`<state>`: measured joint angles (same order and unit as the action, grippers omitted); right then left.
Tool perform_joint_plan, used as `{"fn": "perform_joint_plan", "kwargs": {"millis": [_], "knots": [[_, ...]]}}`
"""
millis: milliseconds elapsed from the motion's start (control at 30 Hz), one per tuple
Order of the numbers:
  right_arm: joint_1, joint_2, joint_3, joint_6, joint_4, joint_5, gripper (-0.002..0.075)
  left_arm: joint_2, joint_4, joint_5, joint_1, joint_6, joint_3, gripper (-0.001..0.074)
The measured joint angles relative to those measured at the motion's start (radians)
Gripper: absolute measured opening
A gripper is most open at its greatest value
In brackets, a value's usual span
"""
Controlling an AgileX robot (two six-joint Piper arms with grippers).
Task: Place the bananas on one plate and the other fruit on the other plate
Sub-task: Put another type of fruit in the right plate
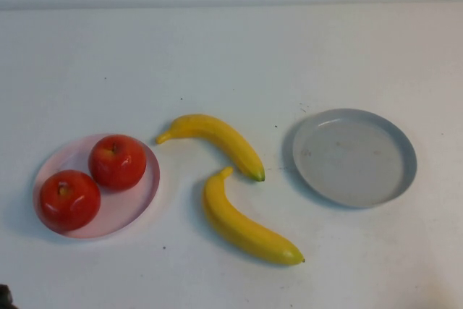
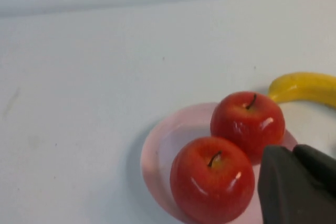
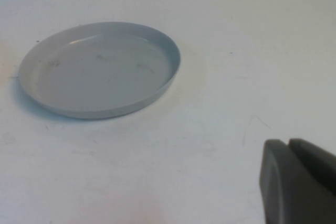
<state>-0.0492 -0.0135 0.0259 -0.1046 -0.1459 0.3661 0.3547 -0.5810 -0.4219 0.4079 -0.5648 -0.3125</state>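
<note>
Two red apples lie side by side on the pale pink plate at the left. Two yellow bananas lie on the bare table in the middle, touching neither plate. The grey plate at the right holds nothing. In the left wrist view my left gripper is shut and empty, well above the table, short of the apples on the pink plate, with one banana's end beyond. In the right wrist view my right gripper is shut and empty, back from the grey plate.
The table is white, with a pale wall at its far edge. A dark bit of the left arm shows at the near left corner of the high view. The right arm is out of the high view.
</note>
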Motion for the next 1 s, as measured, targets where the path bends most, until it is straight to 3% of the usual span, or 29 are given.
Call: {"fn": "perform_joint_plan", "kwargs": {"millis": [200, 333, 533, 800, 1000], "knots": [[0.000, 0.000, 0.000, 0.000, 0.000, 0.000, -0.0016, -0.231, 0.281, 0.229, -0.181, 0.323, 0.157, 0.0002], [0.000, 0.000, 0.000, 0.000, 0.000, 0.000, -0.0016, -0.346, 0.365, 0.292, -0.265, 0.391, 0.235, 0.0002], [0.000, 0.000, 0.000, 0.000, 0.000, 0.000, -0.0016, -0.365, 0.405, 0.278, -0.280, 0.405, 0.333, 0.0002], [0.000, 0.000, 0.000, 0.000, 0.000, 0.000, -0.0015, -0.366, 0.445, 0.056, -0.280, 0.405, 0.338, 0.0002], [0.000, 0.000, 0.000, 0.000, 0.000, 0.000, -0.0017, -0.366, 0.445, 0.044, -0.280, 0.407, 0.338, 0.0002]]}}
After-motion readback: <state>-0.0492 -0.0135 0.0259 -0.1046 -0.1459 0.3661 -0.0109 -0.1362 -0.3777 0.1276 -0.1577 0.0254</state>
